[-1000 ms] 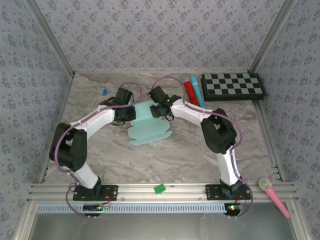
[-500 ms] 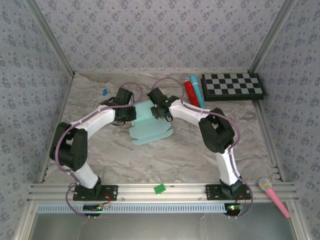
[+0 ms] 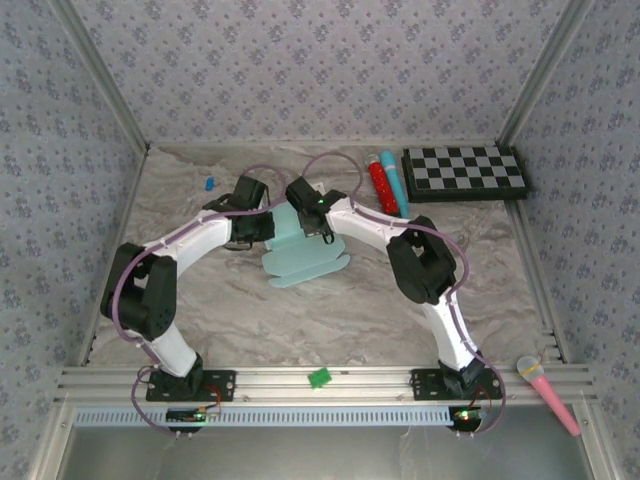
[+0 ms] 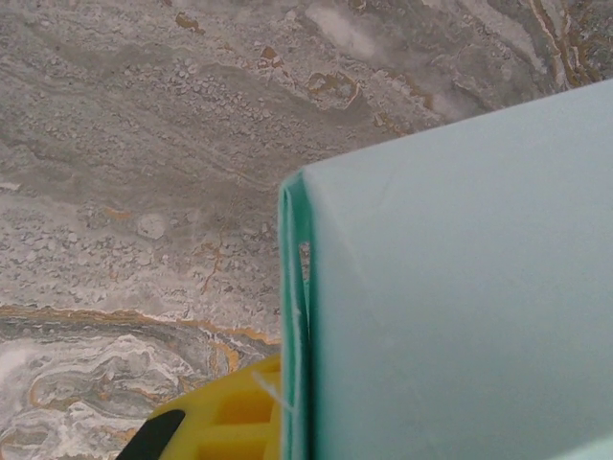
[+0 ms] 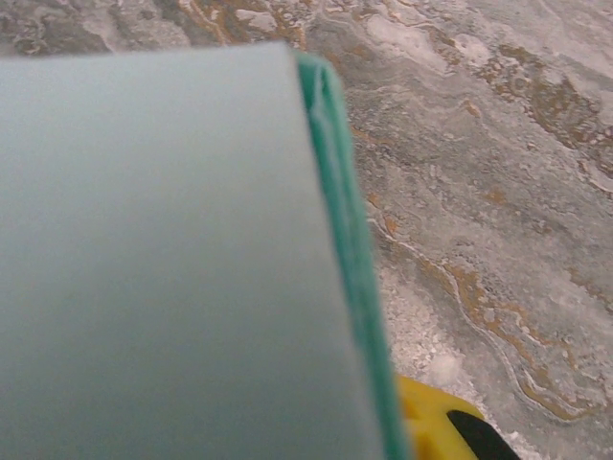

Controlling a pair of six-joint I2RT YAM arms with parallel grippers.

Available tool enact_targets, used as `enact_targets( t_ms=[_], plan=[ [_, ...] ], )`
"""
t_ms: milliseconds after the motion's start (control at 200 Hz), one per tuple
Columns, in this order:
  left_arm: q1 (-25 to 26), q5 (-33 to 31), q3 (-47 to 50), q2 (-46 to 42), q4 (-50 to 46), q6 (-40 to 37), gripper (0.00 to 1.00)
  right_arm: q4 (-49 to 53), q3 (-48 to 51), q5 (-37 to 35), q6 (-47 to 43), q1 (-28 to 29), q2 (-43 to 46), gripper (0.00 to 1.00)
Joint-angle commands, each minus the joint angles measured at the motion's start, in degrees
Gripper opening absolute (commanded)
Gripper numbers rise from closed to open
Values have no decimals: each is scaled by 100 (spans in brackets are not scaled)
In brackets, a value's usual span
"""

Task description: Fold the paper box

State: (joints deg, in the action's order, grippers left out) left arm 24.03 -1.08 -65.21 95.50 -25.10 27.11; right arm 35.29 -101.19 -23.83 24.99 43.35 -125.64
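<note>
While left gripper (image 3: pixel 270 228) clamps paper box (image 3: pixel 300 262) (aqua), right gripper (image 3: pixel 316 226) touching, closure unclear

White arms (image 3: pixel 195 238) with black joints (image 3: pixel 140 300), purple cables (image 3: pixel 262 168) alongside, yellow claw fingers (image 4: pixel 230 417), perhaps green-lit bases (image 3: pixel 190 415)

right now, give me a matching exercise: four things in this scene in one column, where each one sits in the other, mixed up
Things
1. paper box
2. checkerboard
3. pink microphone
4. green piece

Places
A. on the near rail, midway along it
B. far right corner of the table
C. middle of the table
D. near right corner, outside the table

Pairs: 1-C, 2-B, 3-D, 4-A
</note>
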Motion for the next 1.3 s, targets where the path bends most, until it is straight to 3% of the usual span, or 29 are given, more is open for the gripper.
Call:
enact_targets(
  t_ms=[0, 320, 480, 760, 1294],
  plan=[
    [-31, -68, -159, -64, -179, 20, 0, 1004, -69, -1258, 477, -187, -461, 9],
    [-33, -69, -159, -49, -166, 26, 0, 1165, -210, -1434, 802, -207, -661, 1],
    [-32, -68, -159, -49, -169, 31, 0, 1077, -207, -1289, 730, -212, -620, 1],
    [-35, -61, -166, -14, -144, 57, 0, 347, 329, -644, 506, -187, 133, 29],
    [-21, -24, -193, 65, -99, 162, 0, -770, 1084, 418, 87, -106, 949, 55]
  ],
)
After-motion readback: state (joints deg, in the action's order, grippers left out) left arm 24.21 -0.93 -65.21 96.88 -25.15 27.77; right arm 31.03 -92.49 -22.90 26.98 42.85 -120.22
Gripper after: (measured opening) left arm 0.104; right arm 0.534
